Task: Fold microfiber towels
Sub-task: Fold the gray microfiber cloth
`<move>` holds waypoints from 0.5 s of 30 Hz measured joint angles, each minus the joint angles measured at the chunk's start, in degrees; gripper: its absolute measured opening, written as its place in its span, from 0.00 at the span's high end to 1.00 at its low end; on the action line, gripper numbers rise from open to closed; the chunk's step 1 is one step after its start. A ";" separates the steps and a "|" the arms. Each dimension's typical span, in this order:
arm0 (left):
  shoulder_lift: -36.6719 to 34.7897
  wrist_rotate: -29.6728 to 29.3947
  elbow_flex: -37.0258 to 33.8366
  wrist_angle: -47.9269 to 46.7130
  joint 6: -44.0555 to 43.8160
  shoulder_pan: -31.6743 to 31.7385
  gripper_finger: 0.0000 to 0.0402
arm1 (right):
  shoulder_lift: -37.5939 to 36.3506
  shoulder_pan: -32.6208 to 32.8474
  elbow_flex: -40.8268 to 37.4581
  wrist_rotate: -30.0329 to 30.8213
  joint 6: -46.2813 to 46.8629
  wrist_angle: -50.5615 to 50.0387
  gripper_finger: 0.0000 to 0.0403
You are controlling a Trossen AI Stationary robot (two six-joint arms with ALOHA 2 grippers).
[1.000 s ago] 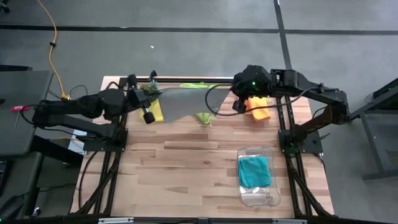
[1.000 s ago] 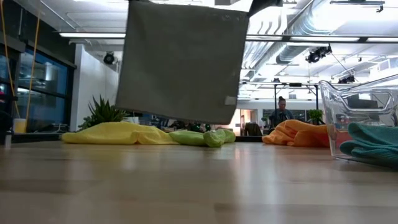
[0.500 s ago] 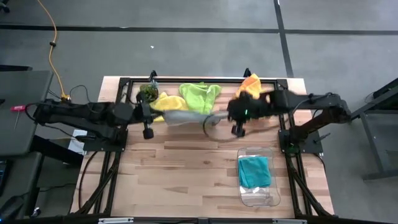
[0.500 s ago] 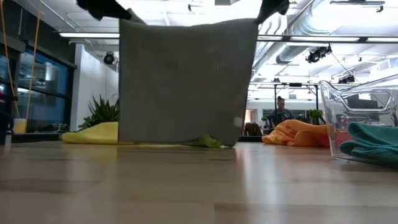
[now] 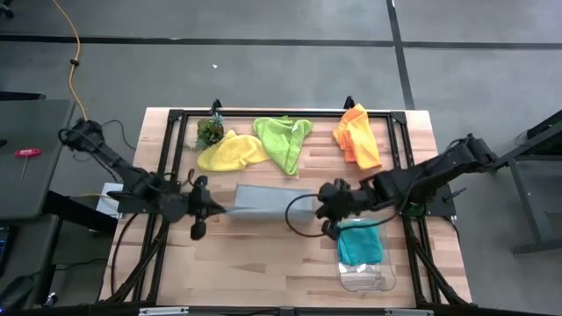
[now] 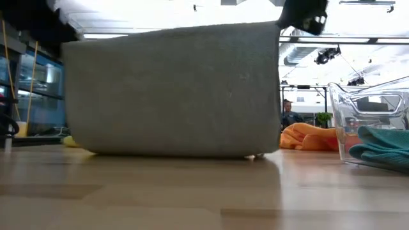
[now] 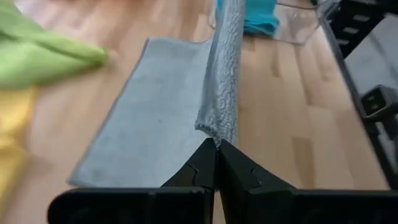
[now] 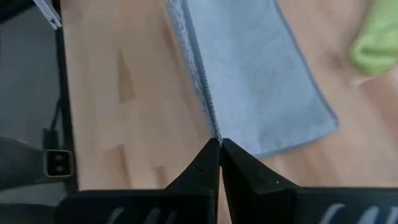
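The grey towel (image 5: pixel 268 198) is stretched between my two grippers at mid-table. My left gripper (image 5: pixel 215 209) is shut on one upper corner and my right gripper (image 5: pixel 320 205) on the other. In the low view the towel (image 6: pixel 172 96) hangs like a curtain, with its lower part on the wood. The yellow towel (image 5: pixel 230 151), lime green towel (image 5: pixel 283 140) and orange towel (image 5: pixel 357 134) lie crumpled along the far edge. The teal towel (image 5: pixel 360 241) lies inside the clear bin (image 5: pixel 379 279). My left gripper pinches the grey towel's upper corner (image 7: pixel 215 129) between its two fingers, coming from the table's left and slanting down. The top edge runs taut away from the fingers, and the towel's lower part (image 7: pixel 143 118) lies on the table. My right gripper pinches the opposite upper corner (image 8: pixel 212 127) between its two fingers, slanting down from the table's right. The edge between the two grippers is drawn straight, and the cloth below it rests on the wood (image 8: pixel 261 81).
A small dark-green plant clump (image 5: pixel 209 132) sits at the far left beside the yellow towel. The black arm frames (image 5: pixel 171 158) run along both sides of the table. Bare wood (image 5: pixel 255 259) lies between the grey towel and the near edge.
Both grippers have come down and toward the table's near edge, staying shut on the grey towel. The towel hung clear above the far towels. Now its lower part has landed on the wood and trails toward the far side, while the top edge stays taut.
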 joint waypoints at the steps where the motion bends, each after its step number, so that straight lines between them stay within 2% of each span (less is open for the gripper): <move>1: 0.29 -0.48 -1.07 1.24 -2.23 -1.32 1.00 | 0.00 0.75 -1.07 -0.01 1.66 1.35 1.00; 8: 4.02 -3.36 -6.53 10.38 -14.44 -6.92 1.00 | 0.00 3.77 -7.91 -0.76 13.50 10.22 1.00; 15: 8.40 -8.33 -7.12 13.37 -17.21 -3.79 1.00 | 0.07 -1.36 -10.91 -0.82 15.23 8.99 1.00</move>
